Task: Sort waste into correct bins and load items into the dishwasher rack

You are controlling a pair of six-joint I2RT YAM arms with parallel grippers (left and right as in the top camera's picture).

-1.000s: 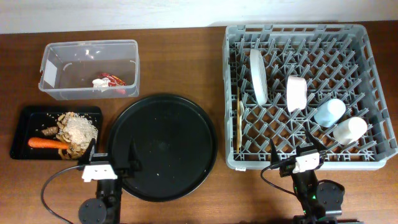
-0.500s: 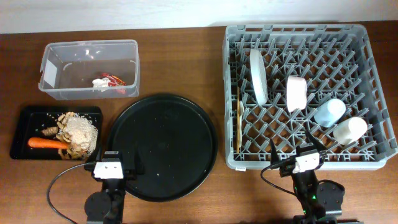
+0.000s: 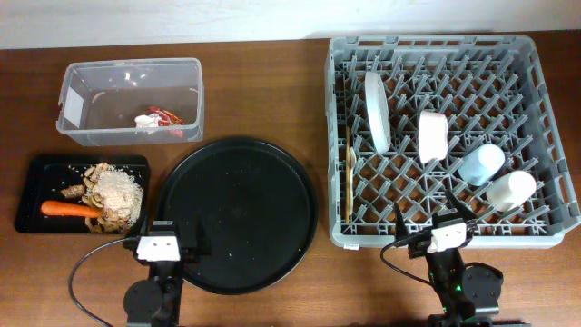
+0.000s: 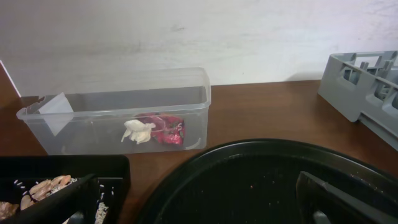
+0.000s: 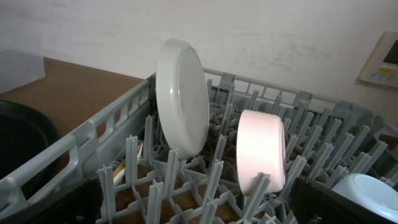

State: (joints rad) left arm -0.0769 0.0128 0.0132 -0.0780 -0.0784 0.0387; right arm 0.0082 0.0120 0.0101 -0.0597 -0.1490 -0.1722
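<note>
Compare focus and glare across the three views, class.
Overhead: even light, sharp, faint sheen on the round black tray. Left wrist: clear tub sharp, no pale glare across that tray. Right wrist: white plate crisp, nearest rack pegs softer.

Grey rack point(image 3: 427, 42): plate point(image 3: 377, 112) and bowl point(image 3: 433, 136) on edge between pegs, blue cup point(image 3: 481, 164), white cup point(image 3: 510, 191), spoon, chopsticks. Clear tub point(image 3: 132, 64): red wrapper point(image 3: 169, 117), white scrap point(image 3: 146, 122). Black tray point(image 3: 34, 223): carrot point(image 3: 65, 209), crumbs point(image 3: 118, 193), brown lump point(image 3: 71, 192). Left tool point(image 3: 170, 233), right tool point(image 3: 428, 216): jaws spread, empty.
</note>
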